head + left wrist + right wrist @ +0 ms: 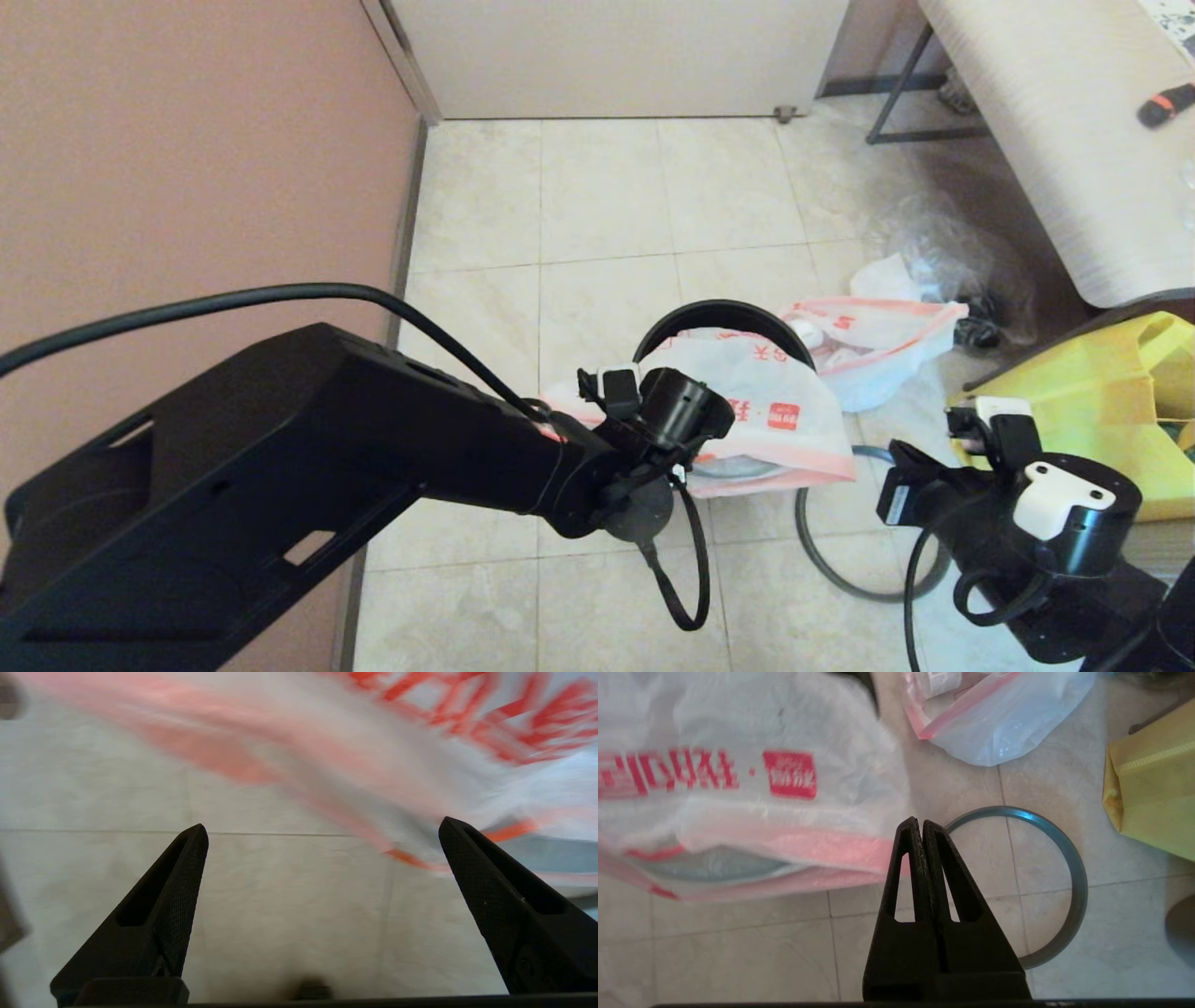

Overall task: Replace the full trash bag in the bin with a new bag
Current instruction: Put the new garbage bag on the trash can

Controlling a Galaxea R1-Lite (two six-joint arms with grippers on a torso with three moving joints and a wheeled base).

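Nearest the robot, the right gripper (921, 823) hangs high over the tiled floor (597, 233) with its two fingers pressed flat together on nothing, well above the dark grey hoop rim (1069, 868), which lies loose on the tiles beside the bin (724, 313) and not on it. A little farther out, the left gripper (322, 830) has its fingers spread wide and empty, poised at the near, pink-edged fold of the new bag (756, 401), which is draped over the bin's mouth and spills down its front rather than being tucked inside. The step in hand looks like fitting the fresh liner; the next move probably calls for pinching the bag's edge and pulling it open around the mouth, then setting the hoop back on. Beyond the bin, the full trash bag (873, 345) already lies out on the floor, next to a clear plastic bag (952, 252). The head view alone shows the bin's black wall and both arms together; the wrist views alone reveal the fingers, which the head view hides behind each wrist. A yellow tote (1111, 411) sits to the right.
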